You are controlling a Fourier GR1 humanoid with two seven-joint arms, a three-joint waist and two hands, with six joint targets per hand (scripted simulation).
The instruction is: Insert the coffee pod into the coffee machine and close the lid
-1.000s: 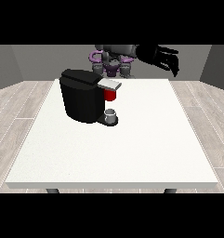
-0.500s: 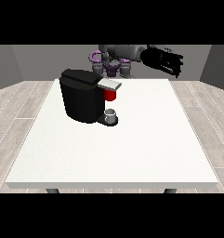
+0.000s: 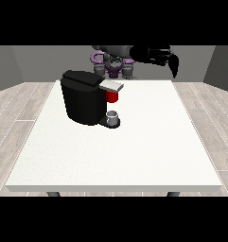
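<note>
Change since earlier: the hand at the view's right (image 3: 163, 56) has shifted slightly back to the view's left; the coffee machine (image 3: 84, 97) has not shifted.
Hand state: the hand at the view's right hangs in the air with one finger pointing down and nothing visibly in it; whether the rest of its fingers are open or curled, I cannot tell. No other hand shows.
Coffee machine: black, upright on the white surface (image 3: 134, 151), toward the far left part as seen, well apart from the hand.
Coffee pod: a red piece (image 3: 112, 96) sits under the grey lid (image 3: 110, 85) at the machine's head; I judge this to be the pod, already at its slot.
Cup: a small grey cup (image 3: 113, 116) stands on the machine's base, below the red piece.
Step in hand: judged as bringing the hand toward the lid.
Doing it well: come from above the lid, press straight down on its grey top, avoid knocking the cup or shoving the machine sideways.
Writing: none readable on any item.
</note>
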